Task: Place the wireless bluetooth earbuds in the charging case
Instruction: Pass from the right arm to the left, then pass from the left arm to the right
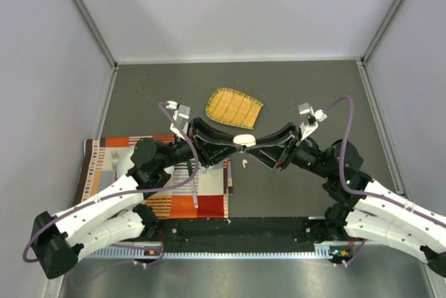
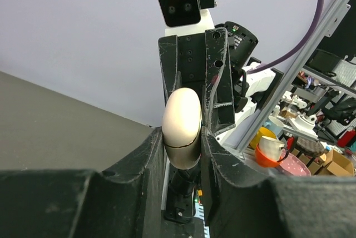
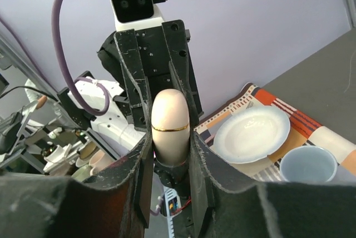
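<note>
The charging case (image 1: 244, 139) is a cream egg-shaped shell with a thin seam and is closed. It hangs above the table's middle, pinched from both sides. My left gripper (image 1: 236, 141) is shut on its left end and my right gripper (image 1: 253, 142) on its right end. In the left wrist view the case (image 2: 181, 125) sits between my fingers (image 2: 139, 165), and the right arm faces it. In the right wrist view the case (image 3: 170, 124) sits the same way. One small white earbud (image 1: 245, 163) lies on the grey table just below the case. No other earbuds show.
A yellow woven mat (image 1: 235, 108) lies behind the case. A patterned placemat (image 1: 209, 204) with a fork (image 1: 115, 161) lies at the left under my left arm. On the placemat, a white plate (image 3: 253, 134) and a pale cup (image 3: 307, 164) show in the right wrist view.
</note>
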